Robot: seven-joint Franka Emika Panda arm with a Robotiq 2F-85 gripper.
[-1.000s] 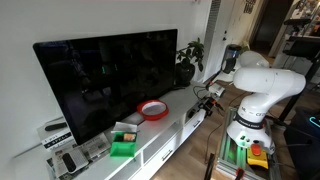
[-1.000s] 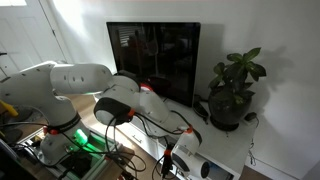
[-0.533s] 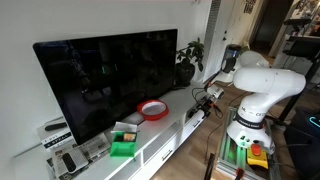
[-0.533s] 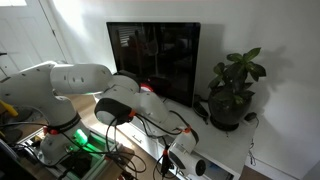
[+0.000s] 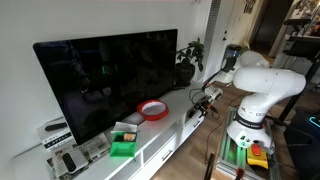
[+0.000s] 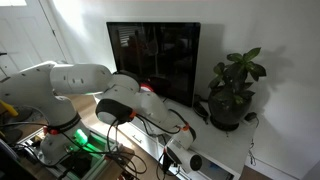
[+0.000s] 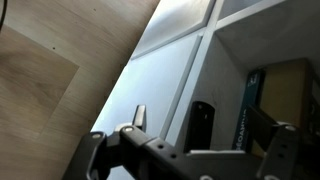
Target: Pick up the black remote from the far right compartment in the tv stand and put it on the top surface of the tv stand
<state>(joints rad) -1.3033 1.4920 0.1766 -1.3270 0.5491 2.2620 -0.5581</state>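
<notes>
Both exterior views are lit softly, with reflections caught on the TV screen (image 5: 105,85). The wrist view is blurred, and the tv stand (image 7: 170,75) is shadowed inside.

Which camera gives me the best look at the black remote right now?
Wrist view: the black remote shows dark against the white tv stand, close ahead of the open gripper. Neither exterior view shows it.

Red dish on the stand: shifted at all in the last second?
No. The red-rimmed dish sits at the same spot on the tv stand top, just below the TV lower corner, as in both earlier frames.
</notes>
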